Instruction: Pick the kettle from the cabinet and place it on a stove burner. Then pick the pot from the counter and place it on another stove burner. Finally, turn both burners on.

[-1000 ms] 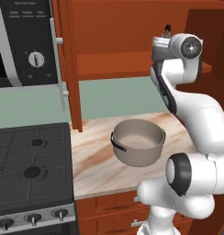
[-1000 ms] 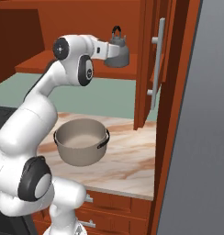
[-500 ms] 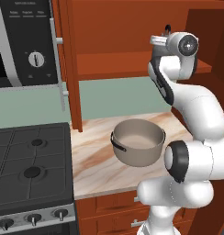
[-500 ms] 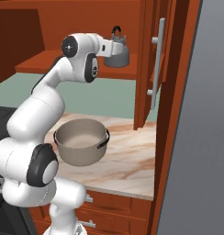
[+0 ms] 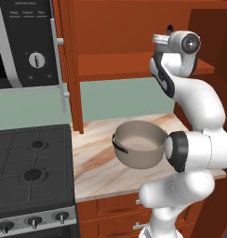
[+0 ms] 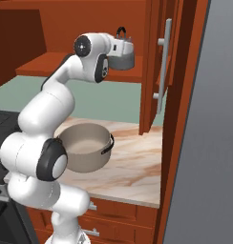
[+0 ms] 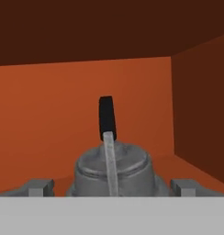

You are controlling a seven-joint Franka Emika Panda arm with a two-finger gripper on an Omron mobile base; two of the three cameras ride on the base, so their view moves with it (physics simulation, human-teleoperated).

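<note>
Jaws of the gripper (image 7: 112,186) stand at their widest, one tip on either side of the kettle (image 7: 113,170), which sits between them; no contact with its body can be made out, and nothing is held. In the right base view the gripper (image 6: 124,50) is right up against the kettle (image 6: 122,56) on the inner shelf of the cabinet (image 6: 90,71).

Left to right in the left base view: the black cooktop with its burners (image 5: 32,174) and a row of knobs along the silver front, then the counter (image 5: 94,158) of pale veined marble, then the pot (image 5: 139,144) standing upright on it, well below the shelf.

The kettle is small, squat and grey, with a thin handle arching over its lid; the handle's top is black and its lower part pale metal. It stands upright near the far right corner of the cabinet, close to the side wall.

The arm rises from the base near the counter's front edge, bends up past the pot, and reaches its wrist level into the cabinet at shelf height. The cabinet door (image 6: 159,66) hangs open at the right, its silver bar handle vertical.
</note>
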